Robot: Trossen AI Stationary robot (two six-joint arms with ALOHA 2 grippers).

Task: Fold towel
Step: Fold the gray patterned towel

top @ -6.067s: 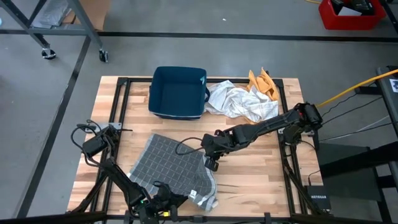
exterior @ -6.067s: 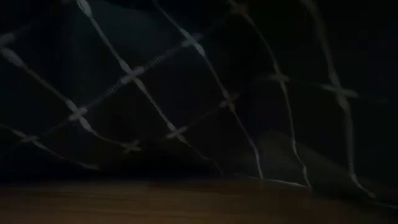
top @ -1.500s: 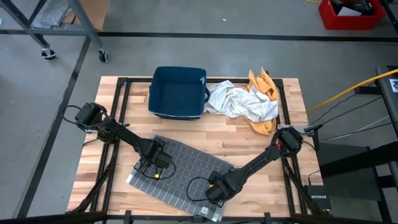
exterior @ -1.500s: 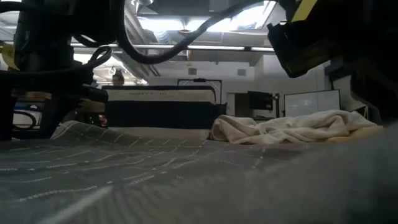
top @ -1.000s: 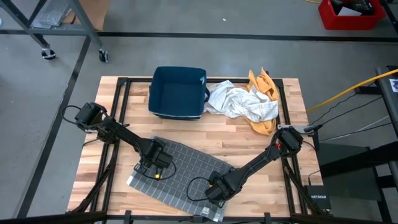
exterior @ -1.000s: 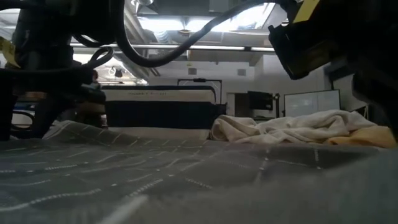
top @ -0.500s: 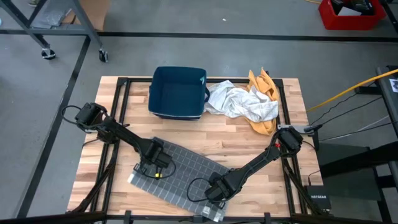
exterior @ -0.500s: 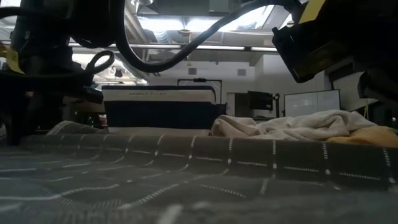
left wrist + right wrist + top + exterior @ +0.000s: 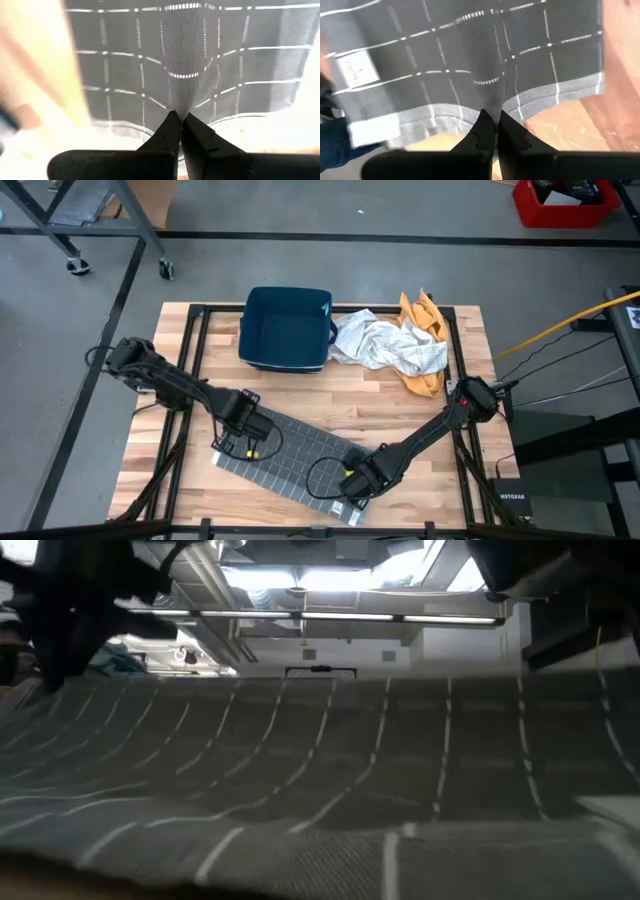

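Note:
The grey towel (image 9: 295, 465) with white grid lines lies slanting across the table's near half and fills the low view (image 9: 320, 770), rising like a curtain. My left gripper (image 9: 243, 432) is shut on its left end and my right gripper (image 9: 356, 480) is shut on its right end. Both point down. The towel's near long edge (image 9: 300, 865) stays on the wood. My left gripper pinches the towel's left end edge (image 9: 176, 107) between its two fingers from above. The cloth gathers into a small pucker at the fingertips and slopes down away from them, drawn up off the table. My right gripper pinches the hemmed edge of the towel's right end (image 9: 490, 102), roughly midway along it, between its two fingers from above. The cloth puckers at the fingertips. That end is raised, with the wood showing under the hem.
A dark blue bin (image 9: 287, 328) stands at the table's far side. Beside it, at the far right, lie a crumpled white cloth (image 9: 390, 345) and an orange cloth (image 9: 425, 315). Bare wood (image 9: 410, 415) shows between these and the towel.
Both grippers have gone up, taking the towel's two ends with them. The towel's middle has lifted off the table while its near edge has stayed down. In the low view the cloth has risen to hide the bin and the cloths behind it.

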